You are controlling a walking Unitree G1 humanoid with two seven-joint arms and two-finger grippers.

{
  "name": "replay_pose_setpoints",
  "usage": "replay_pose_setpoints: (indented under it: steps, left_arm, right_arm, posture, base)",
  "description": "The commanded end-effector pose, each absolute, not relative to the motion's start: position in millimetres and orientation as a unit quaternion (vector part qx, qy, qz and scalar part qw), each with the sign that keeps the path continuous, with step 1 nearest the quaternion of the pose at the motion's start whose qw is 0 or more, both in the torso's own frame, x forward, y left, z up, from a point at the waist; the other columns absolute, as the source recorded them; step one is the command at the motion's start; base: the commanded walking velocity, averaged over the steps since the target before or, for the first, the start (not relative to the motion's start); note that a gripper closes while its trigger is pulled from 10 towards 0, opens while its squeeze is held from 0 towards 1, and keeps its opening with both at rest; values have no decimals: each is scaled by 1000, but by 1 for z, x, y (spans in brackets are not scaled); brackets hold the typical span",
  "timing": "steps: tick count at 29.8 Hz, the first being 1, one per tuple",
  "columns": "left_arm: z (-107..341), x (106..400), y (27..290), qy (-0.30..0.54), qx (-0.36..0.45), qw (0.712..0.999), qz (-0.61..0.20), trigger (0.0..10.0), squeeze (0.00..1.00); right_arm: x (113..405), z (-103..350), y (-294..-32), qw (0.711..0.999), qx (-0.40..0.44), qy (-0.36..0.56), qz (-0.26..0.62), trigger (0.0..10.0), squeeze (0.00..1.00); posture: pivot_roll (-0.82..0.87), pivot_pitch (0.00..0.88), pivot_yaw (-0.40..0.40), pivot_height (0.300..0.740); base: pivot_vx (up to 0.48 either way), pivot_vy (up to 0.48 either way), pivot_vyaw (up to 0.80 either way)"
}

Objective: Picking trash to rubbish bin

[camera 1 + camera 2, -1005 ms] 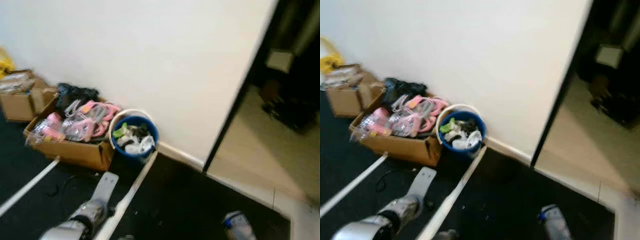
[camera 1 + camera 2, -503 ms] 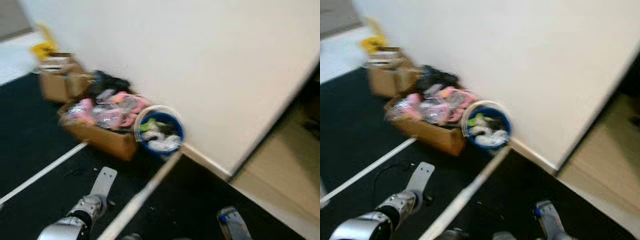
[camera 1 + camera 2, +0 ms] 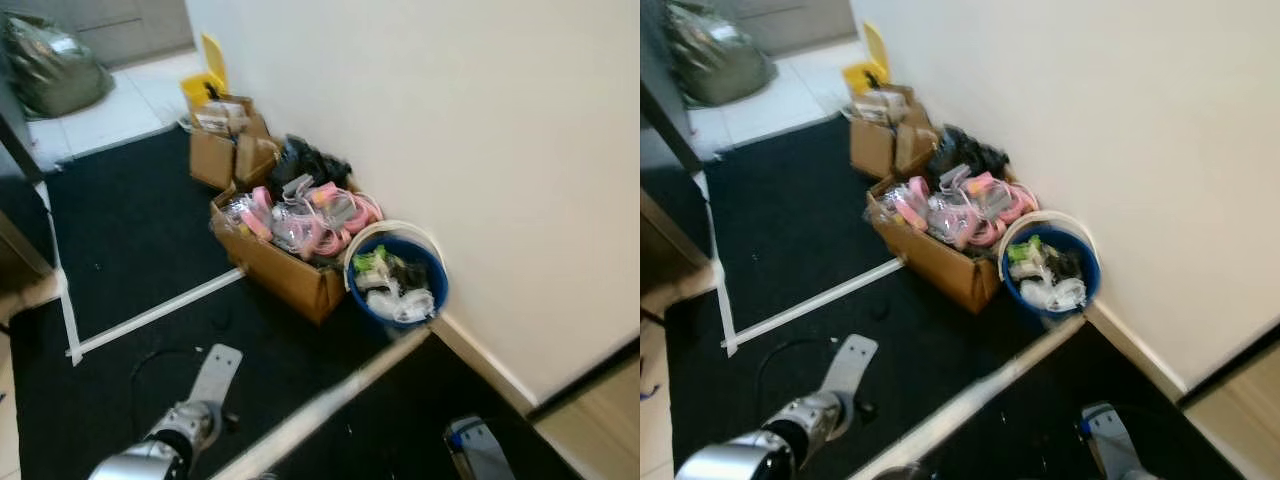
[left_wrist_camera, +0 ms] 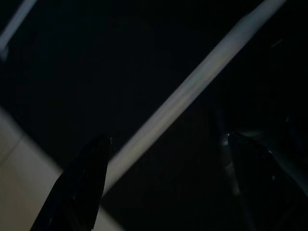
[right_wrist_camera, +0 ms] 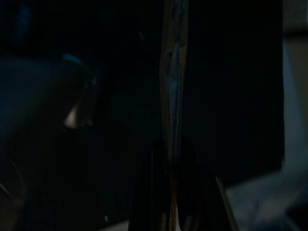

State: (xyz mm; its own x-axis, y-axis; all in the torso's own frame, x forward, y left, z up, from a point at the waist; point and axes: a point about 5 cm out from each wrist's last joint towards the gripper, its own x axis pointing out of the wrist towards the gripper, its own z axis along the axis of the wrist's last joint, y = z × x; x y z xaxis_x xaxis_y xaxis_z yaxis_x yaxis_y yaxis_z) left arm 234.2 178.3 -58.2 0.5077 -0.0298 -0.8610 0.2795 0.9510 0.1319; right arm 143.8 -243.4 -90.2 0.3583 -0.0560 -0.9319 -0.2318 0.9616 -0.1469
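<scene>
Matt brown cardboard box (image 3: 285, 275), glossy blue plastic bucket (image 3: 432, 287), dark matt carpet (image 3: 140, 230)

White wall (image 3: 450, 110) above black carpet (image 3: 140, 220), perhaps taped white.

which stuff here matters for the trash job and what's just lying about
For the job: blue bin by the wall, already holding trash; left gripper, open over the dark mat.

Lying about: cardboard box of pink items, smaller box, yellow bin, green bag.

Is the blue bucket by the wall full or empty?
Nearly full. The blue bucket stands upright, and white and green rubbish is piled to about its rim.
</scene>
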Motion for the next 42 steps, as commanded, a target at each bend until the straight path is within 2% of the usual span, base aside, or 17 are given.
replay_pose_setpoints:
  steps: [1,9,13,26,42]
  left_arm:
    - [-64,225,180,505,119,851,-83,10000,0]
    - [-64,225,182,505,131,848,-90,10000,0]
    - [-63,226,184,503,140,847,-93,10000,0]
    - [-63,226,185,503,139,849,-87,10000,0]
    - [-63,225,184,500,124,854,-75,10000,0]
  right_arm:
    - [140,-92,-243,809,-131,570,58,10000,0]
    - [138,-90,-250,810,-134,569,56,10000,0]
    - [128,-91,-257,805,-135,575,51,10000,0]
    - [129,-94,-247,807,-132,573,56,10000,0]
    - [128,-93,-252,807,-138,571,56,10000,0]
  posture:
    - [19,0,-1,740]
    - [17,0,16,740]
    - [22,0,21,740]
    - [23,0,25,740]
    - [25,0,16,740]
  base:
    - [0,0,781]
    - [0,0,781]
    - [0,0,781]
    - [0,0,781]
    - [0,0,781]
